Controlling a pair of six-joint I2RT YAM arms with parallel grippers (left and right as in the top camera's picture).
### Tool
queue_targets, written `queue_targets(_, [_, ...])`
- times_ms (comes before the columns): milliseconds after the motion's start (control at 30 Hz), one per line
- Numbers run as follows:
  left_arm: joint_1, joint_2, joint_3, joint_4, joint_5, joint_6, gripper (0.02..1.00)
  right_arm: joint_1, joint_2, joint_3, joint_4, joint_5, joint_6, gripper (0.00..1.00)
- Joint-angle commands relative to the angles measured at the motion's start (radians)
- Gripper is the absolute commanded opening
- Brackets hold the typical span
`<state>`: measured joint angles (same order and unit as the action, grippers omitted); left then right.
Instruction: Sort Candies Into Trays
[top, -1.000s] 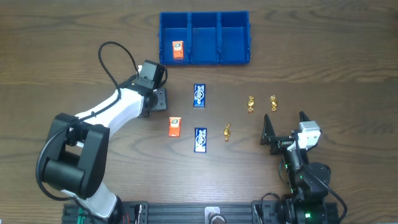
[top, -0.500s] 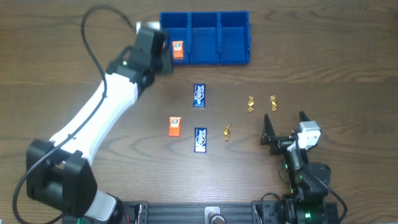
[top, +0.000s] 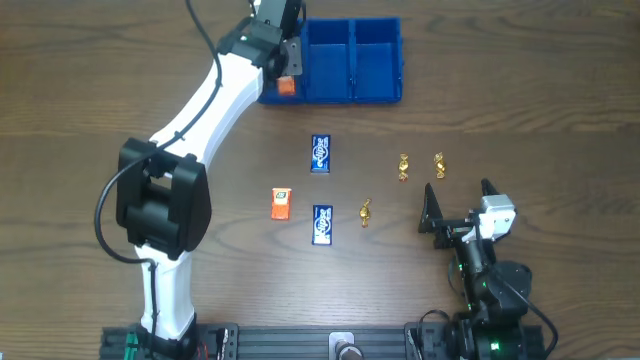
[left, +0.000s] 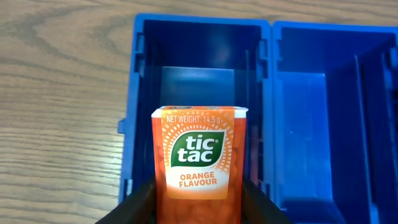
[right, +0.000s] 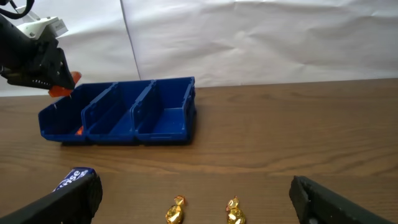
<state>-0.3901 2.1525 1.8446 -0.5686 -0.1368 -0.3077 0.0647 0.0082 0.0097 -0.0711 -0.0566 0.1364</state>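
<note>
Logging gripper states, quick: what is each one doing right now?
Left gripper: closed on an orange candy box.
Right gripper: open, holding nothing.

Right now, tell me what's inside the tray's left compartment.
Bare blue floor shows in part of the left compartment. The orange box in the left gripper covers the rest; an orange sliver low inside hints at another box.

Printed front label — logo, flavour line, net-weight line — on the orange candy box (left: 200, 165)
</note>
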Motion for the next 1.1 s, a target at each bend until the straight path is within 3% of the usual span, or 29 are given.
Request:
queue_targets(33, [0.011, -0.007, 0.014, 0.002, -0.001, -0.007, 0.375, -0.007, -0.005, -0.002, -0.005, -0.005, -0.011, 0.998])
queue_targets(67, [0.011, -0.007, 0.014, 0.003, -0.001, -0.006, 0.391, -0.007, -0.005, -0.002, -0.005, -0.005, -0.011, 0.998])
queue_targets(100, [0.011, -0.007, 0.014, 0.005, -0.005, -0.006, 0.485, -0.007, -0.005, -0.002, -0.005, -0.005, -0.011, 0.998])
queue_targets(133, [0.011, -0.010, 0.014, 0.005, -0.016, -0.007, 0.684, -0.007, -0.005, -0.002, -0.005, -0.005, -0.011, 0.998])
queue_targets(167, [0.010, -0.019, 0.014, 0.002, -0.024, -0.008, 0.759, -0.007, -0.005, -0.002, -0.005, -0.005, -0.011, 0.998])
queue_targets(300, [-0.035, -0.204, 0.012, -0.097, -0.084, -0.010, 0.860, -0.007, -0.005, -0.002, -0.005, -0.005, -0.011, 0.998])
queue_targets(400, [-0.106, -0.398, -0.066, -0.151, -0.093, -0.039, 0.884, -0.007, -0.005, -0.002, -0.005, -0.005, -0.011, 0.998])
queue_targets(500, [-0.201, -0.623, -0.336, -0.135, -0.100, -0.138, 0.893, -0.007, -0.005, -0.002, -0.005, -0.005, -0.011, 0.998])
queue_targets(567, [-0.236, -0.698, -0.555, -0.087, -0.054, -0.188, 0.886, -0.007, -0.005, -0.002, -0.005, -0.005, -0.011, 0.998])
queue_targets(833, [-0.282, -0.643, -1.041, 0.142, 0.047, -0.353, 0.875, -0.007, -0.005, -0.002, -0.005, -0.005, -0.011, 0.998])
queue_targets(1100, [-0.301, -0.530, -1.076, 0.211, 0.053, -0.366, 0.860, -0.007, -0.005, -0.002, -0.005, -0.005, -0.011, 0.998])
